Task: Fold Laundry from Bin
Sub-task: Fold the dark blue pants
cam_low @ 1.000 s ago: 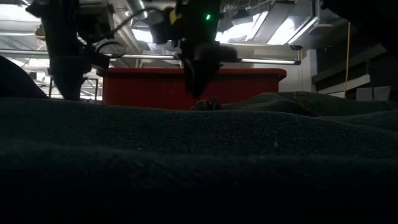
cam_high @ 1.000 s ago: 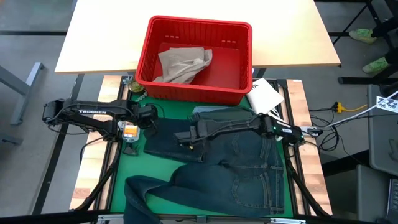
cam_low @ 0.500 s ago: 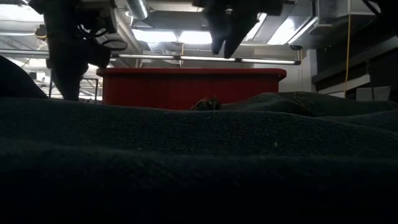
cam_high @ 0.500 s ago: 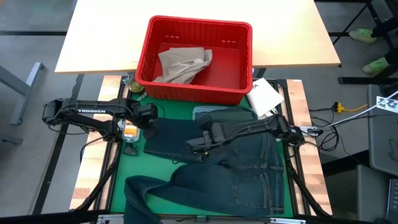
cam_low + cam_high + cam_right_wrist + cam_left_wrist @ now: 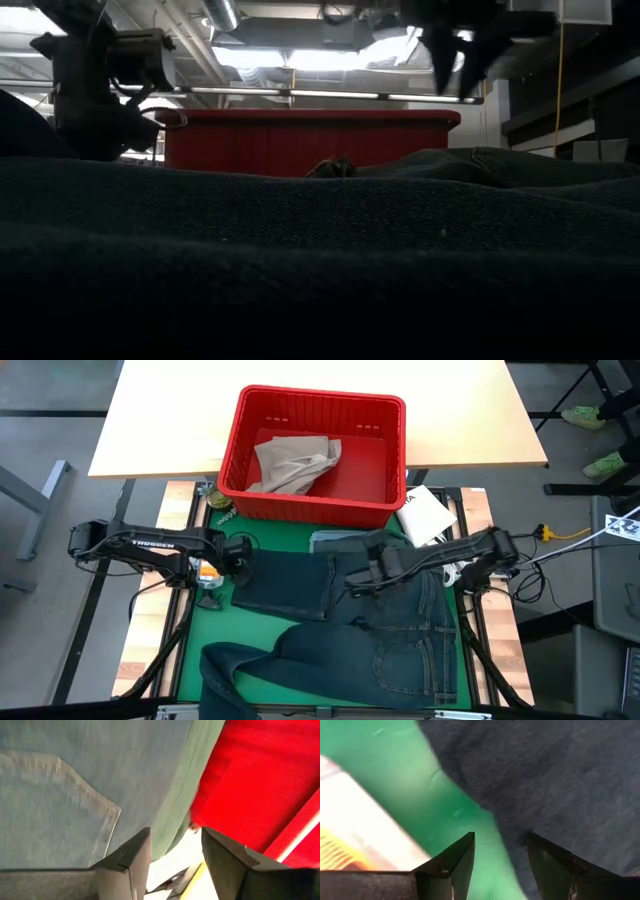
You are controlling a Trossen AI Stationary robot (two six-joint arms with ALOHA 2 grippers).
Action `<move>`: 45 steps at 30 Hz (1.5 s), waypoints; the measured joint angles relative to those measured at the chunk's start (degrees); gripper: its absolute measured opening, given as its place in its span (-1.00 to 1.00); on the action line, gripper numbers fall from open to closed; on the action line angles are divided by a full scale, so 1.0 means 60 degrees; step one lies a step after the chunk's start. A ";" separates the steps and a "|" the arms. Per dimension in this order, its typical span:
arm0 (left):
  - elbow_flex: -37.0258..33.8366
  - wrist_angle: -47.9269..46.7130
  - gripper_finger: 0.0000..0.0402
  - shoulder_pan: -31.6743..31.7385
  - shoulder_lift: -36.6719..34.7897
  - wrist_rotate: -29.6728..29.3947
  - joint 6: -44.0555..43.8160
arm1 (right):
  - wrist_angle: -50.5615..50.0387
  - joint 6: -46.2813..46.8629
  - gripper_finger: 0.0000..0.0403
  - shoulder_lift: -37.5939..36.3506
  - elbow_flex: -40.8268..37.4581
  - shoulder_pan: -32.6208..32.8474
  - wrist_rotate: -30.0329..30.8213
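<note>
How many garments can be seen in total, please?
3: tan trousers inside the red bin; jeans on the green mat; a light blue garment under them. More may be hidden.

Matt denim jeans (image 5: 380, 625); glossy ribbed plastic bin (image 5: 312, 505).

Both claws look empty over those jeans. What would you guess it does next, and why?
Probably the left claw drops to pinch the folded leg's left edge. The jeans are only partly folded: one leg lies across the green mat, the other trails off the front. Both claws are open and empty, the right claw sitting over the upper leg.
</note>
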 joint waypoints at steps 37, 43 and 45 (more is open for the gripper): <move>-0.0059 0.1303 -0.57 0.0007 0.1469 -0.0265 -0.0350 | 0.8930 0.0903 -0.13 -0.3872 -0.6714 -0.0023 -0.2810; -0.0074 0.0973 -0.95 0.0004 0.0977 0.0016 -0.0360 | 0.9401 0.0956 -0.13 -0.3872 -0.6714 -0.0023 -0.2810; -0.0061 0.0671 -0.96 0.0004 0.0714 0.0264 -0.0358 | 0.9495 0.1119 -0.13 -0.3872 -0.6714 -0.0023 -0.2810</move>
